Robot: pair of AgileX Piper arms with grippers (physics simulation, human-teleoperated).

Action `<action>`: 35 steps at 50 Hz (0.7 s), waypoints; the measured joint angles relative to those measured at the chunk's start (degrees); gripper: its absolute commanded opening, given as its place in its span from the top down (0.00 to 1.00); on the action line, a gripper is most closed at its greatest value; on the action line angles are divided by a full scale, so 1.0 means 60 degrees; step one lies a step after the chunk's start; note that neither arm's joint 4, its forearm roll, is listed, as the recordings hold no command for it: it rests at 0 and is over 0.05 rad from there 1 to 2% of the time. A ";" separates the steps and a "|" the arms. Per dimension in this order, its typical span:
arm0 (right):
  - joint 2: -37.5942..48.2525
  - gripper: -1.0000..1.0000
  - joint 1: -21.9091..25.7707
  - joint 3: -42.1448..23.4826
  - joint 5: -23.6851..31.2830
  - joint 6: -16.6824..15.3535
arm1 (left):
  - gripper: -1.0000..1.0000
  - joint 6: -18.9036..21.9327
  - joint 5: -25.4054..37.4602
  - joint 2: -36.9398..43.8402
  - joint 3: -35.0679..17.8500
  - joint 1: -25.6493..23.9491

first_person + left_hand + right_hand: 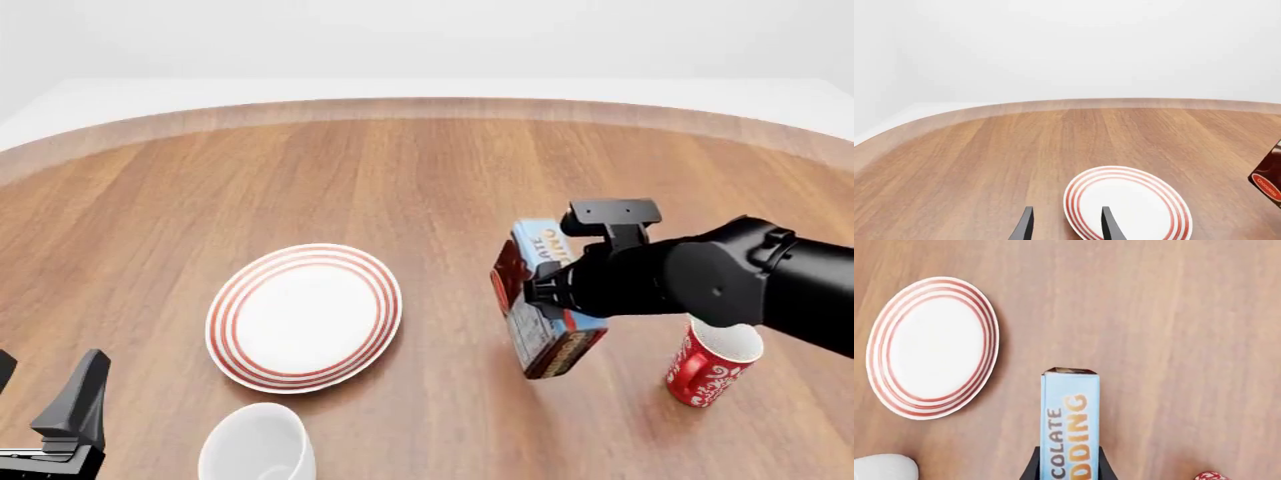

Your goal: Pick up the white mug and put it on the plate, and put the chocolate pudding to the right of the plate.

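Observation:
The chocolate pudding (545,318) is a light blue box with orange lettering and brown sides. It is tilted to the right of the plate (304,316), with my right gripper (537,296) shut on it. In the right wrist view the chocolate pudding (1069,420) sits between the fingers of my right gripper (1069,469), beside the red-ringed plate (931,347). The white mug (260,446) stands near the front edge, just in front of the plate. My left gripper (43,388) is open and empty to the left of the mug. In its own view the left gripper (1066,227) points toward the plate (1127,205).
A red mug with white swirls (711,364) stands to the right of the pudding box, under my right arm. The straight far edge of the wooden table (427,105) runs across the back.

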 measured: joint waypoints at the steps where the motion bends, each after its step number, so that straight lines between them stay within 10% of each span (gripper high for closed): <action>1: 0.0020 1.00 0.0008 -0.0046 0.0001 0.0018 | 0.00 0.0000 0.0000 0.0000 0.0000 0.0000; 35: 0.1491 1.00 -0.0009 -0.1614 -0.0039 -0.0166 | 0.00 0.0000 0.0000 0.0000 0.0000 0.0000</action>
